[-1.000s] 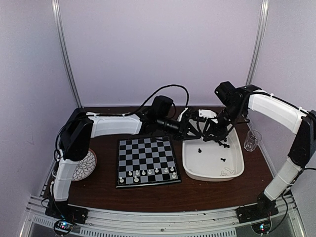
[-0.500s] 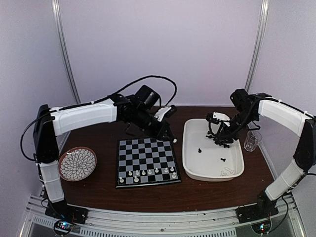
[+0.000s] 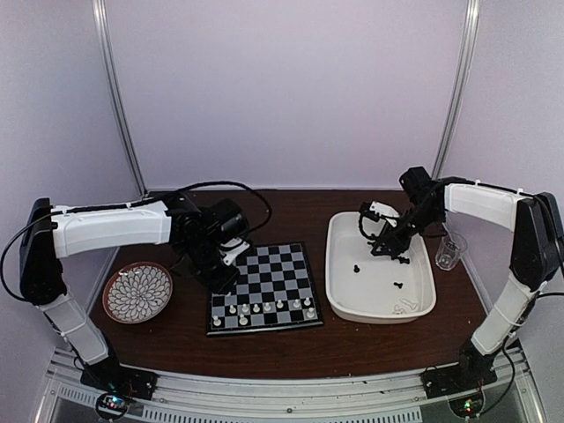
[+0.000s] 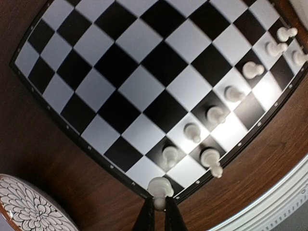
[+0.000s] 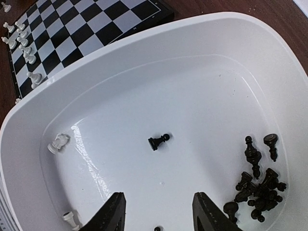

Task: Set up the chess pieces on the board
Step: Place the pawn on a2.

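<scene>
The left tool (image 4: 159, 207) has its two fingers pressed together on a single white piece (image 4: 160, 186), pinching it by its head at the bottom centre of the left wrist view. The piece hangs over the corner of the board (image 4: 144, 86), right at the thin dark border; whether it touches the surface cannot be told. In the overhead view this tool (image 3: 229, 264) sits at the left edge of the board (image 3: 264, 286), left of centre in the frame.

The board lies flat in the middle of the brown table (image 3: 264, 348). A row of white pieces (image 3: 264, 307) stands along its lower edge in the overhead view. In the left wrist view they run as a diagonal line toward the upper right (image 4: 226, 103).

The right tool (image 5: 159, 214) has its fingers spread wide with nothing between them, at the bottom of the right wrist view. It hangs above a white tray (image 5: 144, 38). In the overhead view the tool (image 3: 381, 242) is over the upper part of the tray (image 3: 339, 304), just right of the board.

Inside the tray, in the right wrist view, a cluster of black pieces (image 5: 257, 185) lies at the lower right. One black pawn (image 5: 158, 141) lies alone near the middle. Two loose white pieces (image 5: 58, 142) lie at the left of that view.

A round patterned plate (image 3: 138, 293) rests left of the board. A clear cup (image 3: 450, 250) stands right of the tray.
</scene>
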Controlling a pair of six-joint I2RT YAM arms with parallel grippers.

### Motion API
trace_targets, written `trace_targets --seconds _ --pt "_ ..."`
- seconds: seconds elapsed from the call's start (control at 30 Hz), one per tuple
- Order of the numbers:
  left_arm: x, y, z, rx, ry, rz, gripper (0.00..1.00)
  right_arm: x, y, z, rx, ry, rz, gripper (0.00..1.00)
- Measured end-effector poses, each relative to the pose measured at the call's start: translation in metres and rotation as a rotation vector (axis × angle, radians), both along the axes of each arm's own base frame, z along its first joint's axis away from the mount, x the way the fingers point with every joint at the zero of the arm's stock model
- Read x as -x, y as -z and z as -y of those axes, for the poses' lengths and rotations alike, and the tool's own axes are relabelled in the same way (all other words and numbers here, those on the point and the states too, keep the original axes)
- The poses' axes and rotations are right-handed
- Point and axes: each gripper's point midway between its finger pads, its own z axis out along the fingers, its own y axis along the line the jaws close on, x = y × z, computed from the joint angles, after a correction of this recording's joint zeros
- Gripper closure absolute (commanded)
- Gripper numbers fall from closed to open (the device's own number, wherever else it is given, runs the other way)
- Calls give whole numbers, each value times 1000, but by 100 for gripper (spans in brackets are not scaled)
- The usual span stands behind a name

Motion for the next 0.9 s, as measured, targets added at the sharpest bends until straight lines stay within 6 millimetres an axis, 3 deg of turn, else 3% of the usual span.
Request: trace_targets --seconds 0.07,0.23,0.9 --pt "9 7 -19 -56 -16 -9 97 0 1 0 -2 5 -2 49" --pt "11 13 -31 -96 -31 -3 98 3 5 1 -1 12 -15 49" --pt "20 56 -31 -72 -49 -48 97 5 7 1 -1 24 -32 48"
